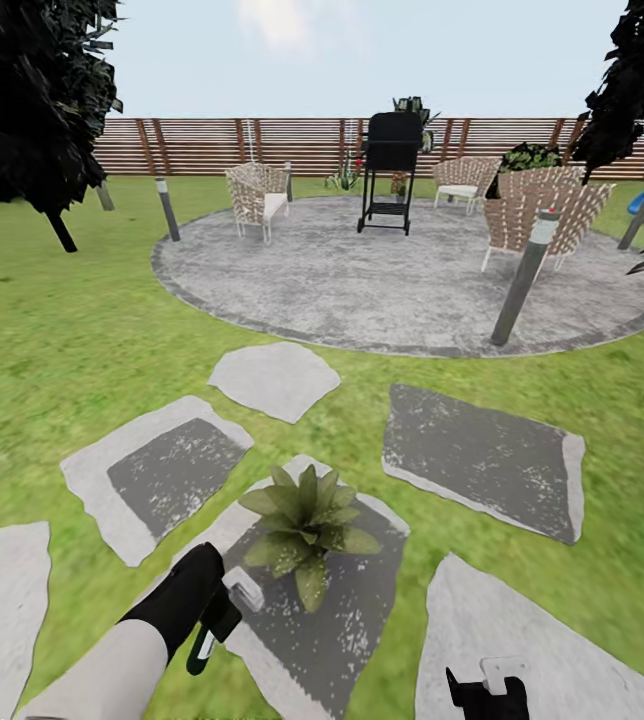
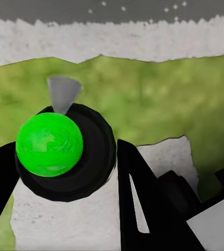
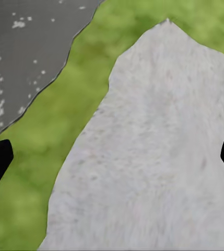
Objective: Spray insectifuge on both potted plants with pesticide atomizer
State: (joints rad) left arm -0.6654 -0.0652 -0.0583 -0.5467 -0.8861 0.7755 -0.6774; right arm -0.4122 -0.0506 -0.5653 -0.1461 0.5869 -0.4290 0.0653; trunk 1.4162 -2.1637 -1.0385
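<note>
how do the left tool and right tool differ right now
The left tool is shut on the pesticide atomizer with green head and black body; the right tool is open and carries nothing. The left tool reaches forward beside the low speckled rosette potted plant on a dark grey stepping stone, while the right one hangs over a pale stepping stone. Both are black.

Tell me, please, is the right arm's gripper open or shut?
Open: the right gripper shows its jaws far apart at opposite edges, only a stepping stone between.
</note>
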